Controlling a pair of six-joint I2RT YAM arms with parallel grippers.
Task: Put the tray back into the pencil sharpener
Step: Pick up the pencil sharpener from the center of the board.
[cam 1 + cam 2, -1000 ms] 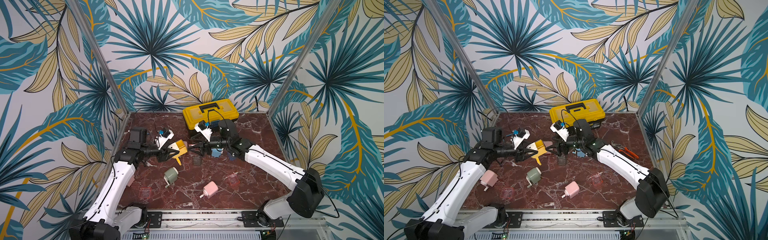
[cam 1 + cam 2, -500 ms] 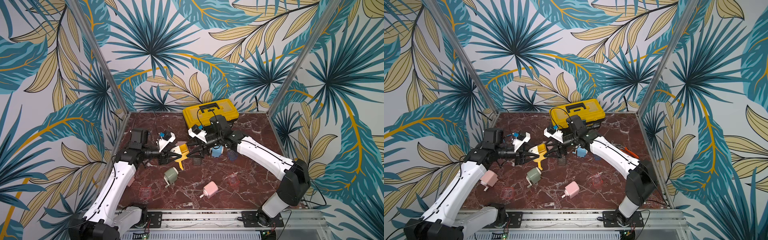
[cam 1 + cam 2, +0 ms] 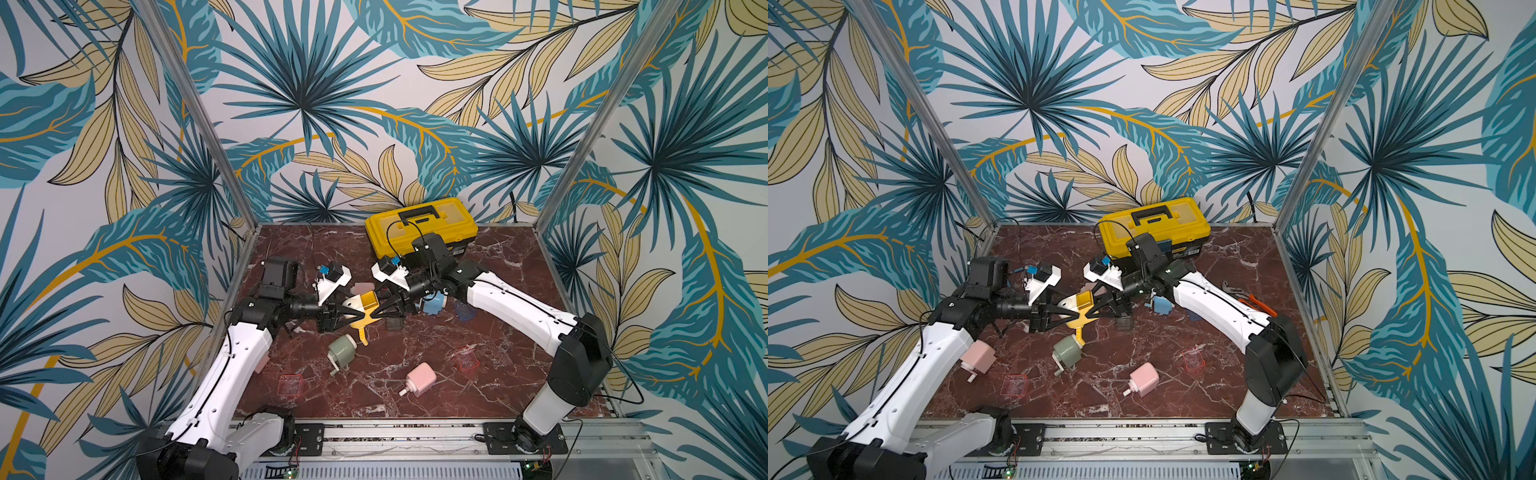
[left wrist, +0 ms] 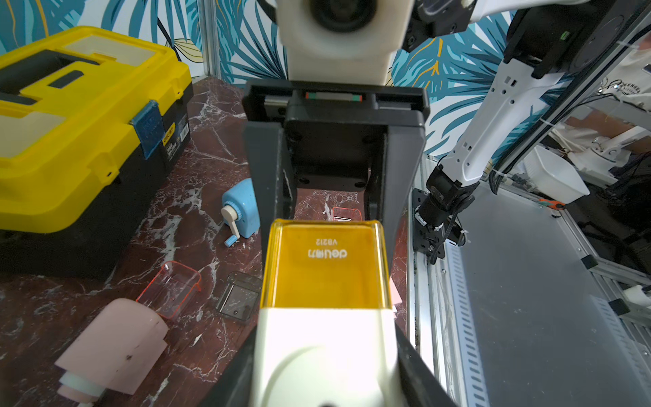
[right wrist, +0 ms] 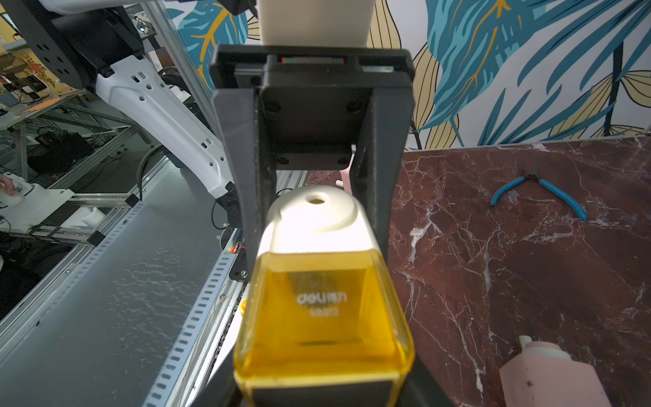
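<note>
Left hand (image 3: 348, 313) clamps the cream pencil sharpener (image 4: 324, 345) above the worktop (image 3: 415, 353). Right hand (image 3: 380, 311) pinches the amber tray (image 4: 326, 267), seemingly part-seated (likely light, stiff and slick, so best gripped by its flat sides).

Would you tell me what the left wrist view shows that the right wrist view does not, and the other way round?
Only the left wrist view shows the yellow toolbox, the blue sharpener, a clear red tray and a grey tray lying on the table. Only the right wrist view shows the blue-handled pliers and the pencil hole in the cream sharpener body. Both show the yellow tray meeting that body, seen from opposite ends, above the marble table.
</note>
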